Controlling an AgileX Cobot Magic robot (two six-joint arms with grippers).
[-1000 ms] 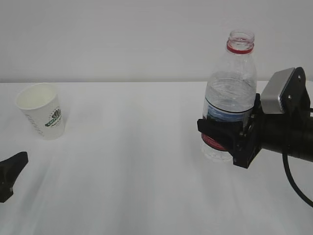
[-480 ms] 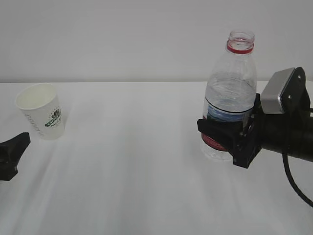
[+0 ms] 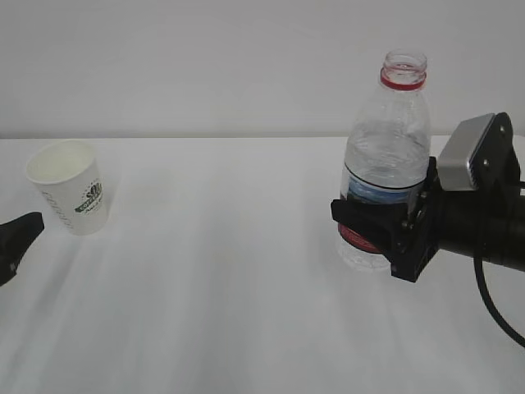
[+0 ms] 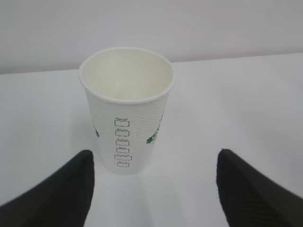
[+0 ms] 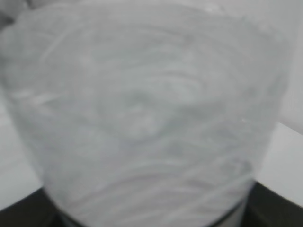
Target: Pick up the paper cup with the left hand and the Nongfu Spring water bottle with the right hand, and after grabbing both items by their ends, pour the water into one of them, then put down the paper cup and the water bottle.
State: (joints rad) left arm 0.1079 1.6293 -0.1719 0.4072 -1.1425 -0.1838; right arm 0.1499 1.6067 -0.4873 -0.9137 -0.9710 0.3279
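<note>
Your right arm reaches in level from 3 o'clock, its claw [image 3: 376, 232] clamped around the bottle's lower body. Your left claw [image 4: 154, 184] sits low at 9 o'clock, its fingers [image 4: 61, 189] spread wide and touching nothing, only one tip showing in the exterior view.

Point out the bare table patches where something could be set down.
The widest bare stretch lies between the paper cup and the Nongfu Spring water bottle, running to the near edge. It is crowded around the bottle, where the right gripper clamps it, and beside the cup, where the left gripper stands open.
</note>
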